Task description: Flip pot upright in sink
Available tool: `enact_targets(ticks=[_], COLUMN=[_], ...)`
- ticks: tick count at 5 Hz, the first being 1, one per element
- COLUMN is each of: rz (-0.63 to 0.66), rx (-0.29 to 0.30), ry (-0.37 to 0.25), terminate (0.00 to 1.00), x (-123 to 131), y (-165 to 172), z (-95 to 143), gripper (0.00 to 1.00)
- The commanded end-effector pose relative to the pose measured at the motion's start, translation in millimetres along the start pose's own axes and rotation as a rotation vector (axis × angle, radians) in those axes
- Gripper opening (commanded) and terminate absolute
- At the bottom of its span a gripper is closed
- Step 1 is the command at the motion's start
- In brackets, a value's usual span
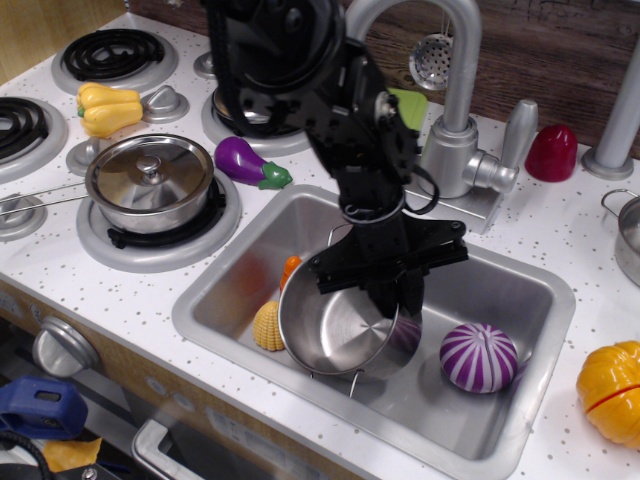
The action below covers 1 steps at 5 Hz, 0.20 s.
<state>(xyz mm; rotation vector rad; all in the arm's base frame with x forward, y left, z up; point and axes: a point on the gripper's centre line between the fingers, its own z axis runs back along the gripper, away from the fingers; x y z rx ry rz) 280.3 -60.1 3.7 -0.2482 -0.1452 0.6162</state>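
The shiny steel pot (335,325) is in the sink (500,440), tilted with its open mouth facing up and toward the front left. My black gripper (385,285) reaches down from above and is shut on the pot's right rim. A wire loop handle hangs below the pot near the sink floor. The arm hides the back of the pot.
In the sink lie a purple-and-white striped vegetable (479,357), a yellow corn piece (268,327) and an orange piece (289,270). A lidded steel pot (149,182) stands on the left burner. An eggplant (248,162), faucet (452,110) and yellow pepper (612,392) surround the sink.
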Motion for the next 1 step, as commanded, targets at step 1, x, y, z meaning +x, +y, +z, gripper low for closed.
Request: enact_targets(ticks=[1], rz=[-0.024], rx=[-0.024], ry=[-0.023], terminate=[1.0], x=[4.2], y=[-2.5], z=[6.3], gripper=[1.0])
